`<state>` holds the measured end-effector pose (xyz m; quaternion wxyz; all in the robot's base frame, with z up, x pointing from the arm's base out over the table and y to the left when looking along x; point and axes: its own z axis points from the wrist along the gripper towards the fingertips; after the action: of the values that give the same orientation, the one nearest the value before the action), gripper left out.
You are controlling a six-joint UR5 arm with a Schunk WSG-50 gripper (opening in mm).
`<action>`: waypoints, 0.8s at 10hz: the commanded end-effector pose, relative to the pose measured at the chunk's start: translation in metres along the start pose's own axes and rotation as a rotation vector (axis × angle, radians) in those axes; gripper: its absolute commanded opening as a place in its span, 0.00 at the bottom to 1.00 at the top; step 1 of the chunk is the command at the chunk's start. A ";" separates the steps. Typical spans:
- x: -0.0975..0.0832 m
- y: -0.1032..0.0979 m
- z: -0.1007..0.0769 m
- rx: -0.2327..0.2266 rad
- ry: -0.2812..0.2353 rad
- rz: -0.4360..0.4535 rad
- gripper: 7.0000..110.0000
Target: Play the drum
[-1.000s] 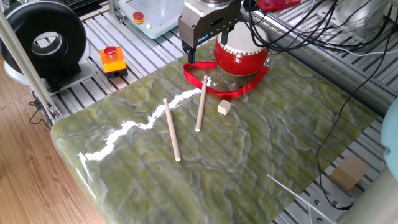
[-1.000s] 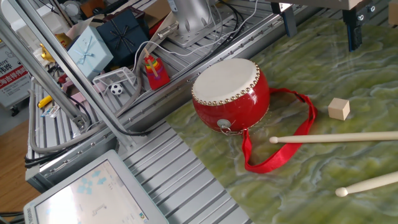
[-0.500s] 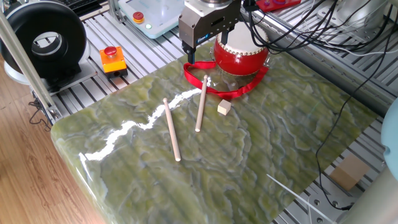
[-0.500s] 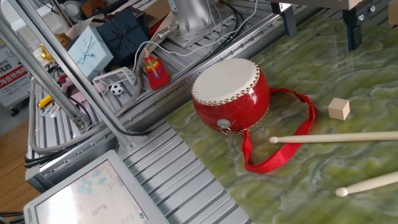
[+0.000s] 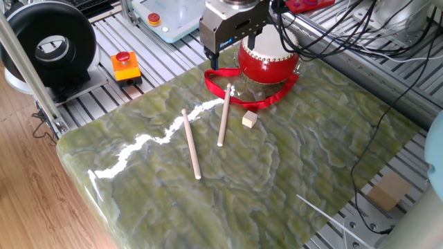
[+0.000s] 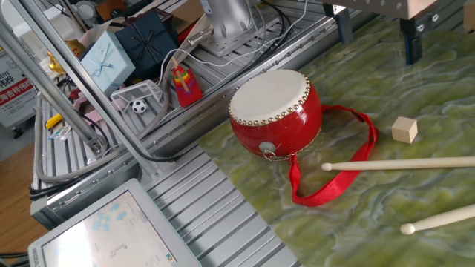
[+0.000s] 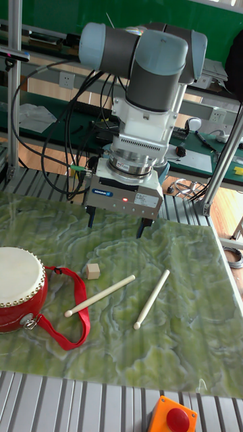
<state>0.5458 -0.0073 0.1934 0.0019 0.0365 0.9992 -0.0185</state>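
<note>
- The drum (image 6: 276,113) is seen upright on the green marbled table (image 5: 277,173), close to one edge of it, with its cream skin facing up.
- A red ribbon strap (image 6: 338,174) is attached to the drum and is laid in a loop on the table beside it.
- Two wooden drumsticks are laid flat on the table: one drumstick (image 7: 100,295) lies near the strap, and the other drumstick (image 7: 151,299) lies just beside it, the two not touching.
- A small wooden cube (image 7: 92,271) is placed near the drum and the sticks, apart from all of them.
- The gripper (image 7: 116,225) is held above the table, on the far side of the sticks in the tall fixed view, with its jaws spread apart and nothing held between them.
- An orange box with a red button (image 5: 126,66) is set on the metal frame off the table, well apart from the drum.
</note>
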 end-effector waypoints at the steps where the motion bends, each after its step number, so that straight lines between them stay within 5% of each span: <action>1: -0.001 0.017 0.003 -0.064 0.002 0.103 0.00; 2: 0.000 0.032 0.001 -0.128 0.014 0.149 0.00; 8: 0.000 0.024 0.008 -0.095 0.017 0.165 0.00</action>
<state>0.5453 0.0135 0.1869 -0.0048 0.1064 0.9941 0.0217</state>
